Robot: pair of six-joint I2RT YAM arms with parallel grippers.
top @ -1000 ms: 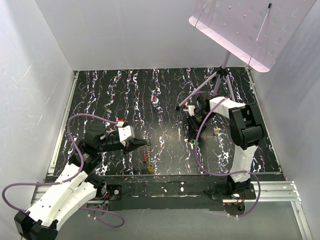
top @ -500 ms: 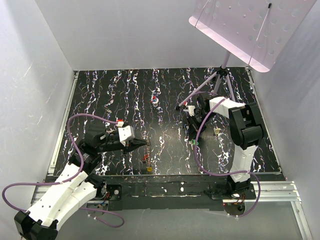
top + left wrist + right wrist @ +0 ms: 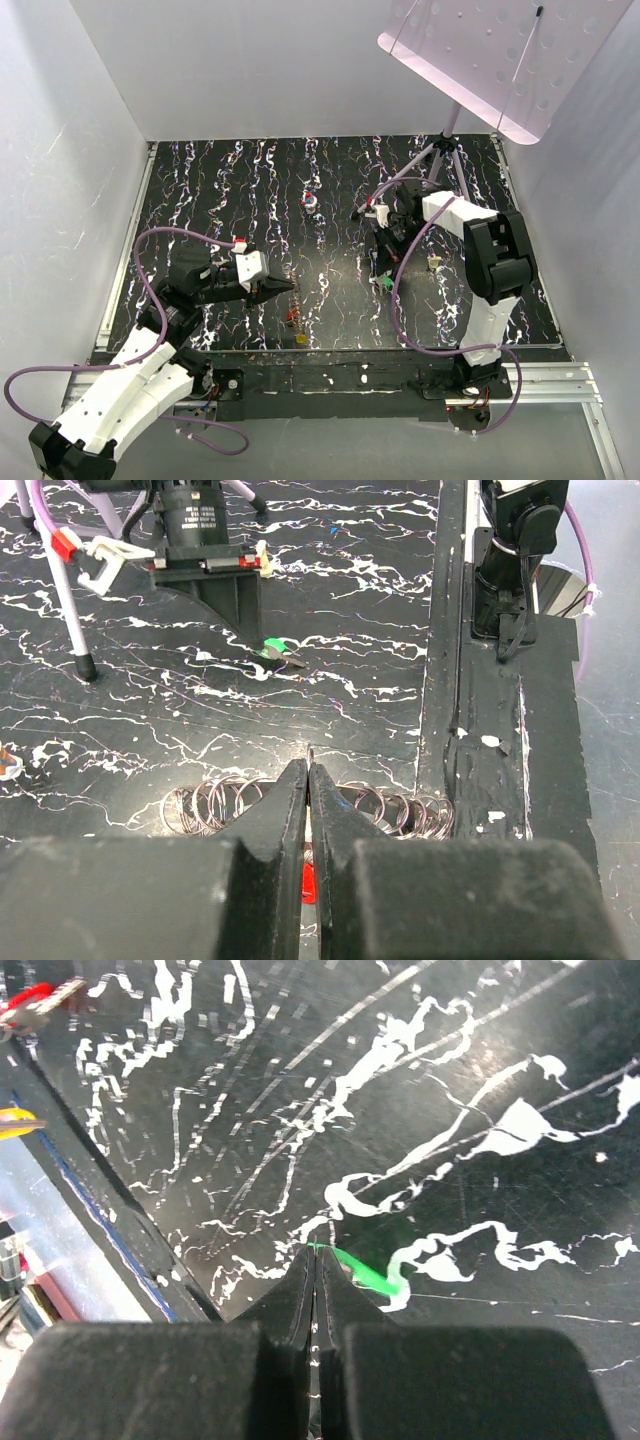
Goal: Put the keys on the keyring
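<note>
Keyring (image 3: 400, 810) pinched in our left gripper (image 3: 308, 770), arm reaching low.
Right of the keyring, our right gripper (image 3: 313, 1250) points down, clenched on the green key (image 3: 365, 1272).

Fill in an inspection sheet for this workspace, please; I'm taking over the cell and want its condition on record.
Surface: black white-veined mat, flat.
Job's things: keyring, a row of looped wire rings, under the left gripper; green key touching the right gripper; red key and yellow key beside the keyring, attachment unclear; a blue one not seen.
Clutter: red-white-blue blob; beige lump; both loose on the mat.
Grippers: left gripper shut over the rings; right gripper shut, tips at the green key, grip unconfirmed.
Cables: purple cables loop off both arms.
Surroundings: white walls; tripod carrying a perforated panel.
</note>
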